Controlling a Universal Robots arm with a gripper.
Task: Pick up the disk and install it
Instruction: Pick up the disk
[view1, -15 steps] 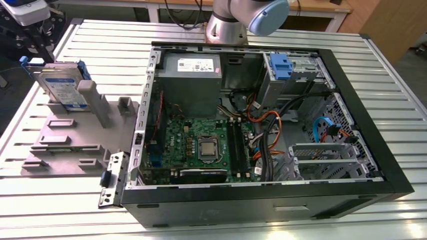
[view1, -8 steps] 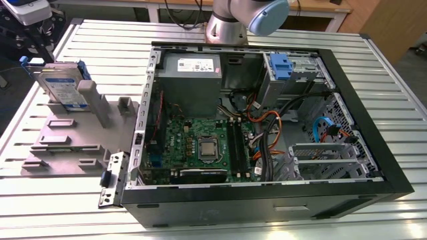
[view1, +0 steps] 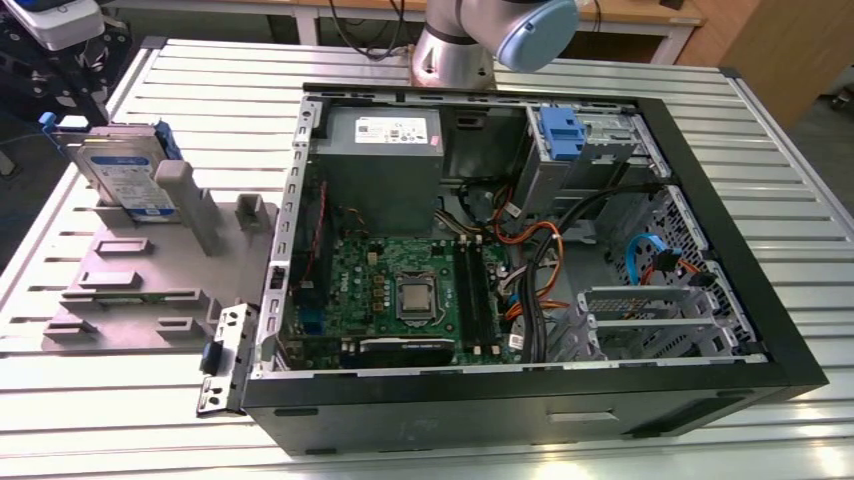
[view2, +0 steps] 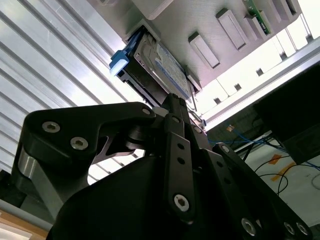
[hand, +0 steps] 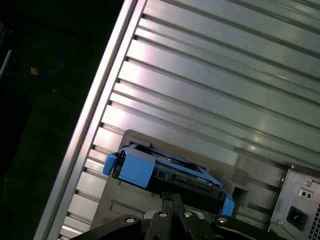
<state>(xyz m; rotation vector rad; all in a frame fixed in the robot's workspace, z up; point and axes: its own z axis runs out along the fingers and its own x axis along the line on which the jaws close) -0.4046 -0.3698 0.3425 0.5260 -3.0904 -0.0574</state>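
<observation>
The disk (view1: 120, 165) stands on edge in a slot of the grey holder (view1: 147, 285) at the exterior view's left, its white-and-blue label facing the camera and blue rails along its edges. My gripper (view1: 67, 85) hangs just above and behind it, at the table's far left corner. In both wrist views the black fingers meet at a point, shut with nothing between them. In the second wrist view my gripper (view2: 172, 100) ends right at the disk (view2: 160, 65). In the first wrist view my gripper (hand: 168, 197) sits beside the blue-railed edge of the disk (hand: 165, 172).
An open computer case (view1: 534, 250) lies on the slatted aluminium table (view1: 761, 130). Inside are a grey power supply (view1: 380, 150), a motherboard (view1: 400, 290), loose cables and a metal drive cage with a blue latch (view1: 567, 135). The arm's base (view1: 461, 45) stands behind the case.
</observation>
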